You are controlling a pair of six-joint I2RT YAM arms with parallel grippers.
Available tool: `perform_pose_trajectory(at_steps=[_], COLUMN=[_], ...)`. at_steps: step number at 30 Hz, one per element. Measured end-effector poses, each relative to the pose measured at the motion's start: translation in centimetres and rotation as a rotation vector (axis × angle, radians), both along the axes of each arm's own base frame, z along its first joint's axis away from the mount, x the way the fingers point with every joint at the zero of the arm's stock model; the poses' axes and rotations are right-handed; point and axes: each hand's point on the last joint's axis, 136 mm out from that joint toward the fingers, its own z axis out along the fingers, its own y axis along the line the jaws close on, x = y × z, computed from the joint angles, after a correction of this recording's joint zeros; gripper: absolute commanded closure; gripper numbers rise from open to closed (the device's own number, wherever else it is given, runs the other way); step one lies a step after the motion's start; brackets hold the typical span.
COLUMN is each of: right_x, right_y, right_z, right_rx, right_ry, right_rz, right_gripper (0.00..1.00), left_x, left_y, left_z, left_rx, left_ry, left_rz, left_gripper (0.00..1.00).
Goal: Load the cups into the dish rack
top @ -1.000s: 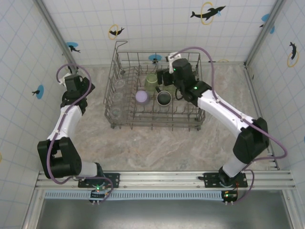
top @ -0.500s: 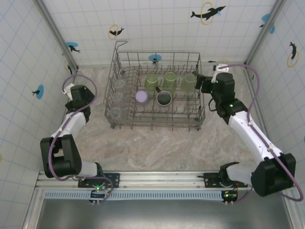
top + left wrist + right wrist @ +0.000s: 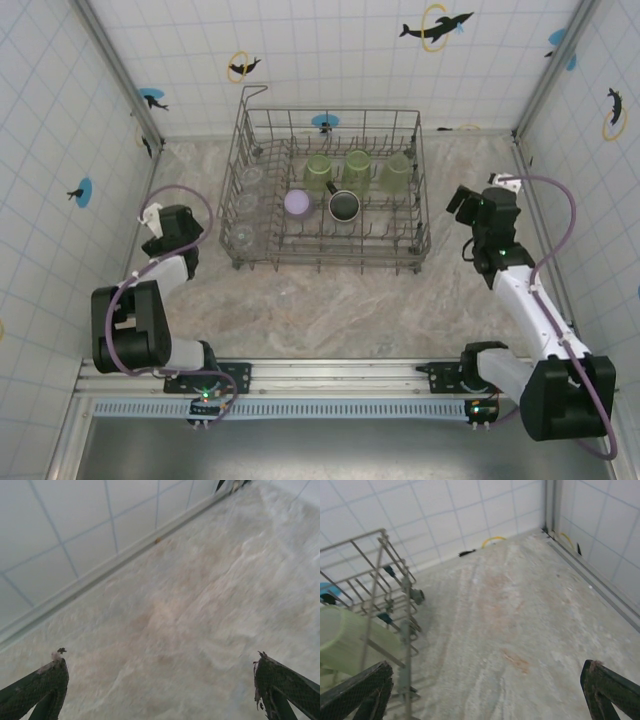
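The grey wire dish rack [image 3: 330,263] stands at the back middle of the table. Inside it are three light-green tumblers [image 3: 357,166] in a row, a lavender tumbler [image 3: 298,203], a black mug [image 3: 344,205] and clear glasses [image 3: 246,206] along its left side. My left gripper [image 3: 153,214] is open, low over bare table left of the rack, and my right gripper [image 3: 462,201] is open to the right of the rack. The left wrist view has my left gripper [image 3: 160,674] over bare stone. The right wrist view has my right gripper [image 3: 486,679] empty, with the rack's corner [image 3: 406,611] and a green tumbler [image 3: 350,641] at left.
Tiled walls close in the table on the left [image 3: 60,150], back and right [image 3: 590,170]. The left wall's base rail [image 3: 125,555] runs close ahead of the left gripper. Marbled table surface [image 3: 330,310] stretches between the rack and the arm bases.
My right arm has pulled back from above the rack's cups to the table on its right. My left arm has drawn back toward the near left. Both grippers stayed open.
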Motion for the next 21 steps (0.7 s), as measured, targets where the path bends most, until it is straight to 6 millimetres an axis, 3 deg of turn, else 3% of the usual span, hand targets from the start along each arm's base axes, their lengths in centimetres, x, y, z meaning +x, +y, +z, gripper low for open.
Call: perform_pose_trajectory(at_steps=[5, 12, 18, 21], right_x=[-1.8, -4.6, -6.3, -6.5], right_y=[-1.4, -3.0, -4.3, -4.5], right_z=[-2.9, -8.0, -10.5, -11.5], right_rx=[-0.031, -0.077, -0.109, -0.156], right_ry=[0.007, 0.022, 0.021, 0.035], right_rz=[-0.065, -0.134, -0.203, -0.201], right_gripper=[0.01, 0.01, 0.01, 0.01], left_x=[-2.7, -5.3, -4.7, -4.5], left_y=[-0.3, -0.7, -1.6, -2.2], left_z=[-3.0, -4.5, -3.5, -4.1], left_rx=[0.0, 0.008, 0.068, 0.096], left_ry=[0.01, -0.049, -0.097, -0.078], left_rz=[0.003, -0.002, -0.048, -0.069], left_gripper=[0.03, 0.03, 0.03, 0.03])
